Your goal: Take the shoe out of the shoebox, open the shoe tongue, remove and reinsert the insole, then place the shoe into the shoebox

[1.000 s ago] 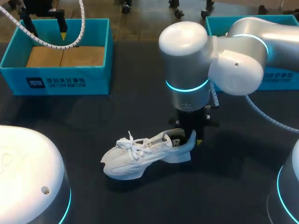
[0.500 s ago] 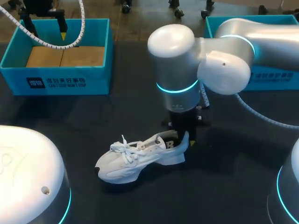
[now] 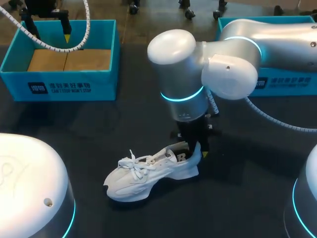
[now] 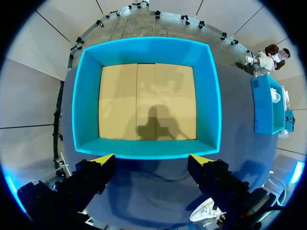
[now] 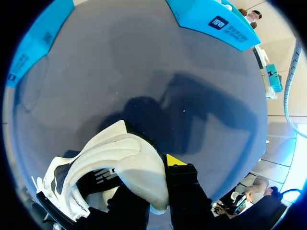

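Pinching the shoe (image 3: 148, 173) by its heel, the right gripper (image 3: 194, 151) has one finger inside the collar and one outside. The toe rests on the table (image 3: 247, 198), pointing away from it. The left gripper (image 4: 152, 159) hangs spread wide above the box (image 4: 86, 105).

Right arm (image 3: 198, 74) low, jaws clamped; left arm's (image 3: 43, 9) jaws spread.

The worktop (image 3: 247, 198) is a dark, matte, even surface that fills most of the head view. Soft, blurred shadows lie on it, cast by light from above.
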You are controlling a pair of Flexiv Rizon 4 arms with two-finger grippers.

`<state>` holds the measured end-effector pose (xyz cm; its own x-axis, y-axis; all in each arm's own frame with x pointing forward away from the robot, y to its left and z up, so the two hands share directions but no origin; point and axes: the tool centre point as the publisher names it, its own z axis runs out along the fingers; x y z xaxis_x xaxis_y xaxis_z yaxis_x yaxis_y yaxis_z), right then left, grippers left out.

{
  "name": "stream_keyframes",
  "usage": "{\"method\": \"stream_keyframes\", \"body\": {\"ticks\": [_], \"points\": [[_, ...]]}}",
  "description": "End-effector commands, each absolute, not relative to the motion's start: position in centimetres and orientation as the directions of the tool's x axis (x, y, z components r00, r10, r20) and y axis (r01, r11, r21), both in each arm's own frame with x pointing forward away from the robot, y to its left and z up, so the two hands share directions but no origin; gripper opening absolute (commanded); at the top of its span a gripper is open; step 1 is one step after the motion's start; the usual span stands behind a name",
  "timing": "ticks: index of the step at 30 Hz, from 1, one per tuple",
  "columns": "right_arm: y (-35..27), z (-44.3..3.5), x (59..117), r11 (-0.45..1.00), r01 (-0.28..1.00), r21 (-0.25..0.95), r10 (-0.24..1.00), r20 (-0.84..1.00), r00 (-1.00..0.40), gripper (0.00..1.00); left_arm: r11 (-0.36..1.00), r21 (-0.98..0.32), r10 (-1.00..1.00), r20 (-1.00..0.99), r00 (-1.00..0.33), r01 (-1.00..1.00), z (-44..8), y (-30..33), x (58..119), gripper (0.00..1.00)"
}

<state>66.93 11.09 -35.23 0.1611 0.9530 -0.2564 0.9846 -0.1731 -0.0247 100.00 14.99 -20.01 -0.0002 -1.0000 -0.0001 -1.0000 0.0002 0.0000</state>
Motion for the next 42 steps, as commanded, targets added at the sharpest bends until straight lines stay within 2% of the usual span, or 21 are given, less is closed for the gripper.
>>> {"method": "stream_keyframes", "body": {"ticks": [1,26,42], "points": [[11.9,-35.2,66.6,-0.563,0.818,0.115,0.764,-0.306,0.569,0.0,0.0,0.0,-1.0,0.0,0.0,-1.0,-20.0,15.0,100.0,1.0],[10.9,-34.8,66.5,-0.59,0.796,0.133,0.743,-0.295,0.6,0.0,0.0,0.0,-1.0,0.0,0.0,-1.0,-20.0,15.0,100.0,1.0],[10.3,-36.2,66.1,-0.642,0.75,0.162,0.7,-0.277,0.659,0.0,0.0,0.0,-1.0,0.0,0.0,-1.0,-20.0,15.0,100.0,1.0]]}}
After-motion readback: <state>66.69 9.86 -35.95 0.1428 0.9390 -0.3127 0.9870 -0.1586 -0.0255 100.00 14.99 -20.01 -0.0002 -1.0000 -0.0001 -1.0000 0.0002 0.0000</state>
